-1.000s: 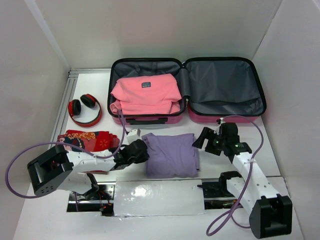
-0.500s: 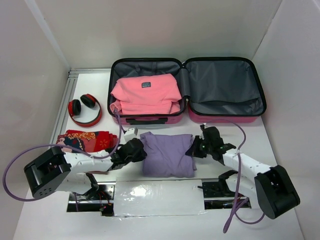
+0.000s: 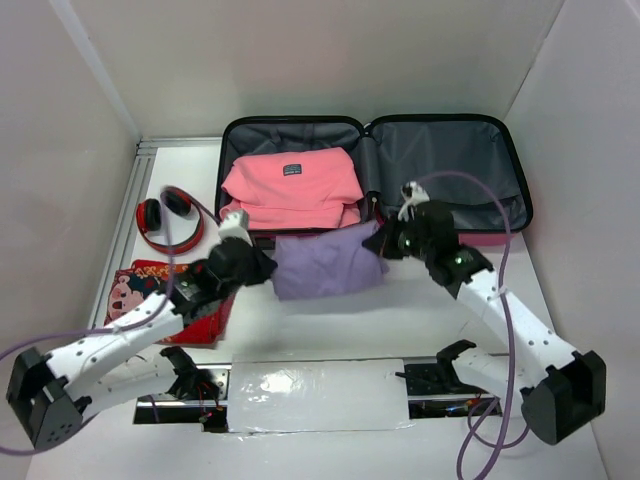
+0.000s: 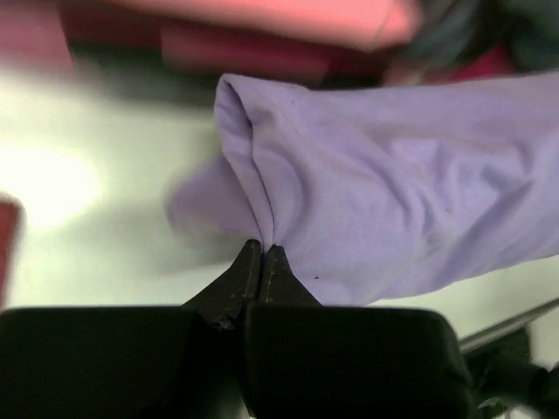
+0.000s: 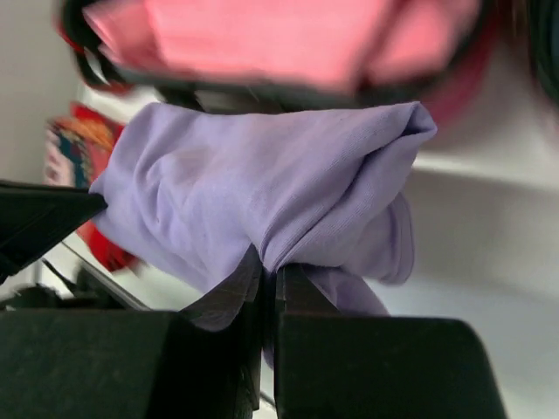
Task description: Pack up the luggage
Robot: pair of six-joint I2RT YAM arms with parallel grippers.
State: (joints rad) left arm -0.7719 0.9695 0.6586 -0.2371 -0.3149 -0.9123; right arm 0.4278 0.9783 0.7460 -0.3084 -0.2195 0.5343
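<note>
I hold the purple garment (image 3: 325,262) suspended just in front of the open luggage (image 3: 450,160). The left end effector (image 3: 252,268) and right end effector (image 3: 383,243) each clamp one edge. Step in hand: transfer. Next, I judge, both arms must advance evenly and lower the garment inside the luggage.

Top view: the purple garment (image 3: 325,263) hid the front rim of the luggage (image 3: 450,170) on its left half, plus the fingertips of the left gripper (image 3: 258,268) and right gripper (image 3: 385,245). The patch on the pink garment (image 3: 290,195) was too small to read. The left arm (image 3: 120,340) covered part of a red printed item (image 3: 135,290), kind unclear. Both wrist views were blurred behind the purple cloth. A red-and-black blur (image 5: 74,30) was cut off by the corner.
</note>
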